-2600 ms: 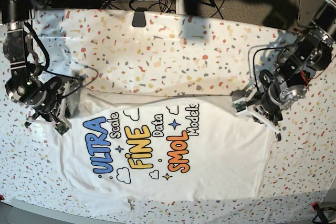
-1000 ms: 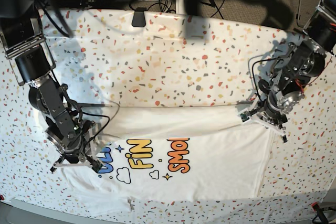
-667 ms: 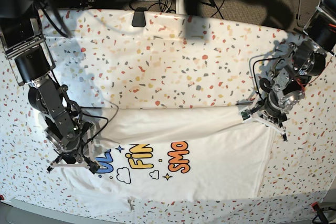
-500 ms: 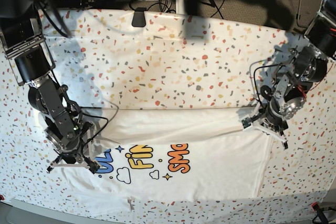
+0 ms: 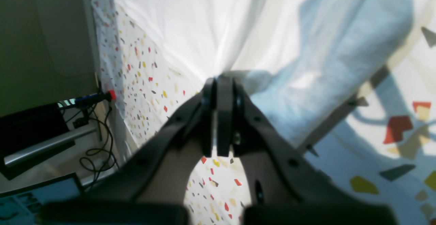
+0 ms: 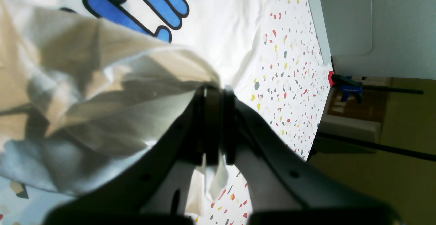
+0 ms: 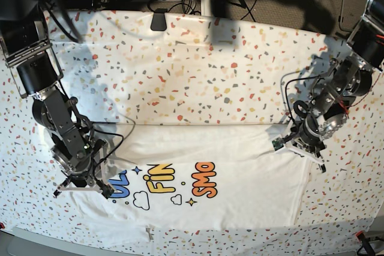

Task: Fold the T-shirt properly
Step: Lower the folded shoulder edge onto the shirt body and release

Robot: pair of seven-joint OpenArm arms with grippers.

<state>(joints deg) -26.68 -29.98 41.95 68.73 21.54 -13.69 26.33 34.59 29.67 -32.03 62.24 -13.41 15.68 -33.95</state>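
Left wrist view: left hand (image 5: 218, 92) clamped on white T-shirt (image 5: 211, 24) cloth; right wrist view: right hand (image 6: 214, 99) pinches a fold; base view: 1 fold half-laid over the print on the counter (image 7: 198, 64), further folds remain.

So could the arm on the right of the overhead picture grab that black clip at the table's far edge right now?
Probably not: its fingers are shut on the shirt, with the clip far across the table.

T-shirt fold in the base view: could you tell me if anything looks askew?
Yes. The folded flap of the T-shirt covers the print unevenly, hiding more on the right-wrist arm's side, so its edge runs slanted.
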